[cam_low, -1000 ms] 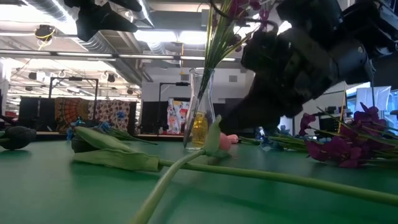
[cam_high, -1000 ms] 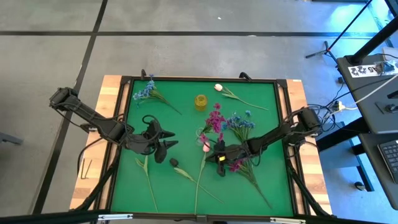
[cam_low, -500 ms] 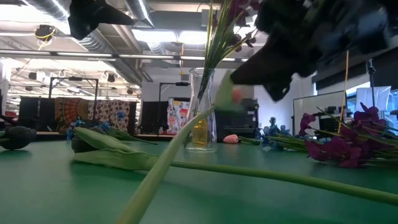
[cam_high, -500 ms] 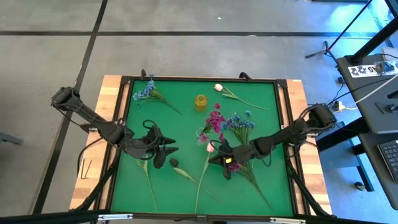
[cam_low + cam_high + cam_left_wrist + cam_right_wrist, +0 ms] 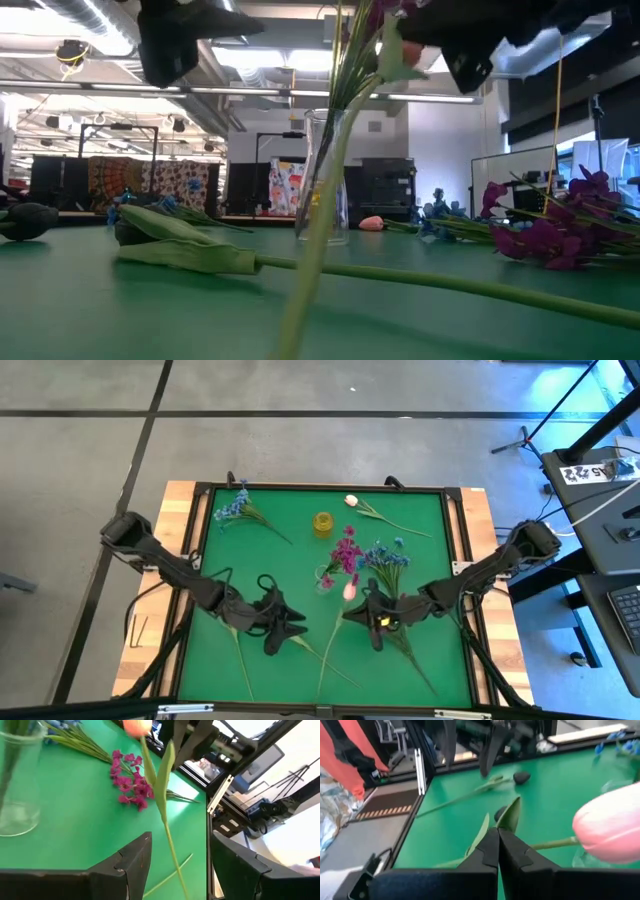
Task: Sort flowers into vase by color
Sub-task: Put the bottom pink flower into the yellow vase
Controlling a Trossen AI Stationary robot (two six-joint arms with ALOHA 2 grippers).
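Note:
My right gripper [image 5: 367, 612] is shut on a white-pink tulip whose bud [image 5: 349, 591] is raised beside the clear glass vase [image 5: 325, 577], which holds magenta flowers [image 5: 347, 550]. In the low view the tulip's stem [image 5: 318, 200] rises steeply in front of the vase [image 5: 322, 180]. My left gripper [image 5: 277, 618] hovers open left of the tulip and touches nothing. In the left wrist view its fingers [image 5: 180, 865] frame the tulip's stem [image 5: 162, 795], which stands farther off. My right gripper pinches the tulip's stem [image 5: 550, 842] between its two shut fingers, a short way below the pink bud [image 5: 612, 825], with a leaf [image 5: 510, 815] sticking out past the fingertips. The bud end is lifted clear. The stem [image 5: 328, 655] slants down toward the table's near edge.
A small yellow vase [image 5: 322, 523] stands behind the glass one. On the green mat lie a blue cluster [image 5: 235, 508], a second pale tulip [image 5: 351, 501], blue flowers [image 5: 385, 555], magenta flowers [image 5: 545, 240], a leafy stem [image 5: 190, 248] and a dark bud [image 5: 25, 218].
My right gripper has risen and shifted slightly toward the table's right edge, lifting the tulip's bud off the mat. The stem has swung from lying flat to standing steep, while its lower end has stayed near the near edge. My left gripper has moved toward the near edge and the right.

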